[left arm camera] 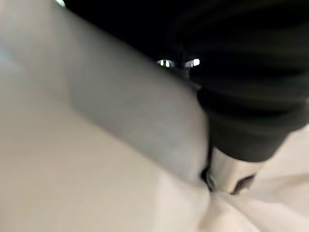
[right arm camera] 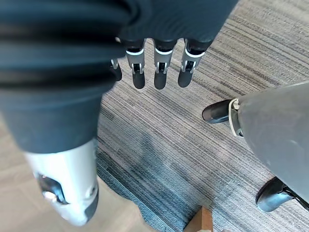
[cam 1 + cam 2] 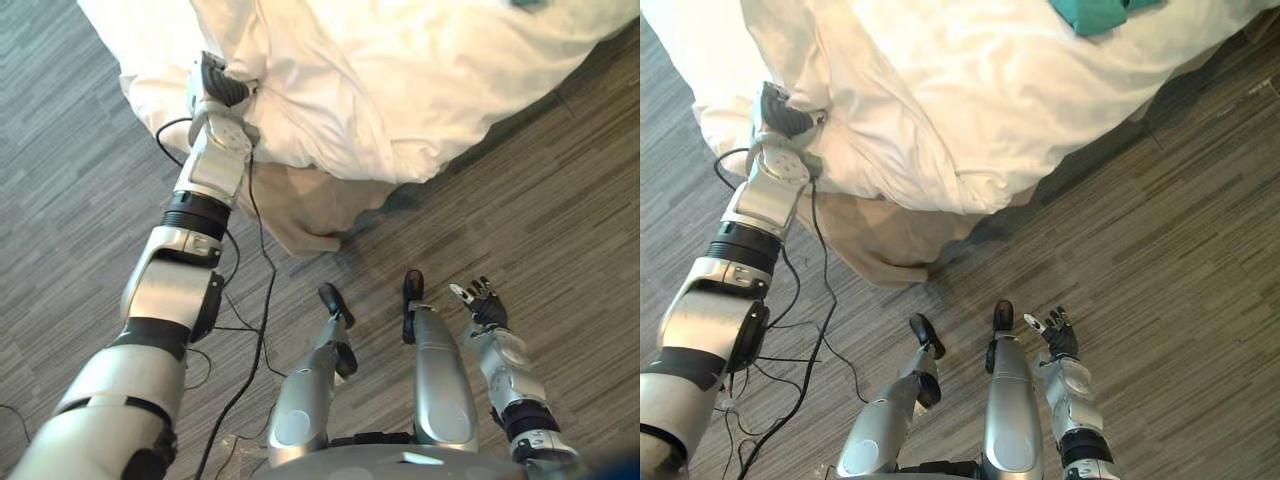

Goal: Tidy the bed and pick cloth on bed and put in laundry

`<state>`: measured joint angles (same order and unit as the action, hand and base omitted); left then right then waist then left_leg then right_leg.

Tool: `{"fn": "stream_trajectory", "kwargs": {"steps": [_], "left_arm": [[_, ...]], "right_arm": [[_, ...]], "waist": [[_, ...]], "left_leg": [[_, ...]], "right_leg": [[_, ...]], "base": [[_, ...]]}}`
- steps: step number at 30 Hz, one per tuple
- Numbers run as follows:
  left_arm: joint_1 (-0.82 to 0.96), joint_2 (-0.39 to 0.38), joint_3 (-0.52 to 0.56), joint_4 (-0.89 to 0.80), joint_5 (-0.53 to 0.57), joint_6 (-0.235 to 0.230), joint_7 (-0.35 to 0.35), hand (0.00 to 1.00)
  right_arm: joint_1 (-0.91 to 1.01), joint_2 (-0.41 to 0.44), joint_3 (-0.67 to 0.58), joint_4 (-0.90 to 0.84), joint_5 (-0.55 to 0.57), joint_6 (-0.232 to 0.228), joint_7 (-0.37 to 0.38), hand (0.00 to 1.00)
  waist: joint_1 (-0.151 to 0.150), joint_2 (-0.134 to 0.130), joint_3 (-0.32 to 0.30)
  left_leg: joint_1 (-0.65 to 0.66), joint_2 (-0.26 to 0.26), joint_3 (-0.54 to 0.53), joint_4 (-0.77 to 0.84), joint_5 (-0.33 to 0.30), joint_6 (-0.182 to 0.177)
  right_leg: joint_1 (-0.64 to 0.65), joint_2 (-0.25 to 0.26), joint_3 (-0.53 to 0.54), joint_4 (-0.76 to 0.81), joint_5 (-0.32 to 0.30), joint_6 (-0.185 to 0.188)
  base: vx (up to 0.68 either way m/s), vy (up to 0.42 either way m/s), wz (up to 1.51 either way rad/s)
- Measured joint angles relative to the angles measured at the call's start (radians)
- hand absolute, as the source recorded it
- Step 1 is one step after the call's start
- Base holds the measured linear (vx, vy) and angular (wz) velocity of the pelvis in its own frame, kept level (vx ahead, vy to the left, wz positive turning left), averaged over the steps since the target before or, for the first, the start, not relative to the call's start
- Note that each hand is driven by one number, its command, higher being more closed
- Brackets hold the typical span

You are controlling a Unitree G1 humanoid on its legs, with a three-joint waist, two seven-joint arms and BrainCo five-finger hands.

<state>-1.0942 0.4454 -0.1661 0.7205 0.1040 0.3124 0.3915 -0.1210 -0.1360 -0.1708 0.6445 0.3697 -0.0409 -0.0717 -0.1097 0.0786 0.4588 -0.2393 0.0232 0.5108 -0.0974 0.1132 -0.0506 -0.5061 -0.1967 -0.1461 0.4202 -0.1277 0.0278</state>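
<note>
Looking down, you see the left hand (image 3: 222, 85) sunk into the white duvet (image 3: 380, 90) at the bed's edge; its fingers are closing on a fold of the duvet. Your right hand (image 3: 485, 305) hangs relaxed and empty above the floor (image 3: 560, 220), and the teal cloth (image 3: 1095, 12) lies on the duvet, well apart from both.

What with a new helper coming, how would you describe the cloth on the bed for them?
Find the bed's big white duvet spilling toward the grey floor. On top of it, far from the robot and to its right, lies a small crumpled teal cloth, the one coloured thing among white bedding.
</note>
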Motion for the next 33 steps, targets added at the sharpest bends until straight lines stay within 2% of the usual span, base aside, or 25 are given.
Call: {"fn": "stream_trajectory", "kwargs": {"steps": [2,4,6,8,10,14,18,19,22,24,29,33], "left_arm": [[0.036,0.0,0.0,-0.003,-0.017,-0.044,0.006,1.0],[0.118,0.001,0.011,-0.028,-0.079,-0.117,0.008,1.0],[0.182,0.004,0.023,-0.071,-0.088,-0.163,0.007,1.0],[0.287,0.006,0.043,-0.132,-0.093,-0.23,-0.002,1.0],[0.379,0.01,0.058,-0.188,-0.093,-0.266,-0.025,1.0],[0.623,0.013,0.081,-0.327,-0.111,-0.346,-0.075,1.0],[0.803,-0.01,0.092,-0.444,-0.133,-0.413,-0.128,1.0],[0.853,-0.028,0.095,-0.473,-0.133,-0.439,-0.15,0.0],[0.965,-0.083,0.102,-0.523,-0.126,-0.476,-0.192,0.0],[1.024,-0.111,0.106,-0.546,-0.116,-0.478,-0.222,0.0],[1.145,-0.17,0.102,-0.553,-0.092,-0.476,-0.274,0.0],[1.231,-0.202,0.055,-0.507,-0.074,-0.462,-0.285,0.0]], "right_arm": [[0.002,0.0,-0.008,0.016,-0.001,0.004,-0.005,0.0],[0.008,-0.003,-0.01,0.064,-0.003,0.007,-0.018,0.0],[0.009,-0.005,-0.01,0.106,-0.015,0.017,-0.024,0.0],[0.011,-0.005,-0.01,0.166,-0.04,0.037,-0.03,0.0],[0.019,-0.003,-0.014,0.192,-0.04,0.057,-0.036,0.0],[0.044,-0.002,-0.017,0.223,-0.04,0.091,-0.043,0.0],[0.077,0.01,-0.016,0.23,-0.04,0.116,-0.043,0.0],[0.09,0.012,-0.016,0.233,-0.04,0.123,-0.043,0.0],[0.114,0.013,-0.018,0.239,-0.04,0.148,-0.039,0.0],[0.131,0.014,-0.018,0.24,-0.04,0.16,-0.024,0.0],[0.177,0.02,-0.027,0.256,-0.039,0.205,0.011,0.0],[0.192,0.023,-0.042,0.277,-0.039,0.232,0.032,0.0]], "waist": [[-0.004,0.0,0.0],[-0.01,0.002,-0.001],[-0.014,0.007,-0.004],[-0.015,0.016,-0.01],[-0.011,0.023,-0.014],[-0.003,0.058,-0.071],[0.013,0.062,-0.126],[0.015,0.06,-0.142],[0.021,0.055,-0.167],[0.021,0.052,-0.181],[0.032,0.034,-0.233],[0.055,0.006,-0.253]], "left_leg": [[0.028,0.0,-0.001,0.0,0.0,0.0],[0.08,-0.002,-0.012,0.0,0.0,0.0],[0.101,0.0,-0.036,0.0,0.0,0.0],[0.124,0.007,-0.073,0.0,0.0,0.001],[0.145,0.013,-0.099,0.0,0.0,0.001],[0.167,0.025,-0.144,0.0,0.0,0.001],[0.192,0.035,-0.173,0.0,0.0,0.001],[0.197,0.039,-0.189,-0.001,0.0,0.001],[0.211,0.048,-0.207,-0.001,-0.001,0.001],[0.227,0.052,-0.221,-0.003,-0.01,0.011],[0.263,0.059,-0.244,-0.006,-0.028,0.003],[0.289,0.057,-0.257,-0.007,-0.041,-0.002]], "right_leg": [[0.031,-0.001,-0.006,-0.002,-0.005,0.0],[0.095,-0.006,-0.02,-0.008,-0.02,0.004],[0.134,-0.006,-0.041,-0.024,-0.023,0.005],[0.19,-0.002,-0.077,-0.055,-0.022,0.006],[0.238,0.005,-0.103,-0.086,-0.015,0.011],[0.326,0.026,-0.15,-0.181,0.018,0.017],[0.403,0.048,-0.18,-0.263,0.044,0.019],[0.427,0.056,-0.194,-0.29,0.053,0.019],[0.471,0.072,-0.219,-0.333,0.063,0.014],[0.501,0.083,-0.229,-0.353,0.063,0.014],[0.563,0.096,-0.254,-0.392,0.062,0.015],[0.615,0.1,-0.279,-0.423,0.056,0.022]], "base": [[0.09,-0.061,0.02],[0.08,-0.076,0.13],[0.05,-0.063,0.23],[0.05,-0.054,0.34],[0.05,-0.016,0.36],[0.05,0.021,0.26],[0.05,0.007,0.17],[0.05,-0.015,0.22],[0.03,-0.024,0.17],[0.04,-0.03,0.14],[0.07,-0.033,0.09],[0.09,-0.019,0.15]]}}
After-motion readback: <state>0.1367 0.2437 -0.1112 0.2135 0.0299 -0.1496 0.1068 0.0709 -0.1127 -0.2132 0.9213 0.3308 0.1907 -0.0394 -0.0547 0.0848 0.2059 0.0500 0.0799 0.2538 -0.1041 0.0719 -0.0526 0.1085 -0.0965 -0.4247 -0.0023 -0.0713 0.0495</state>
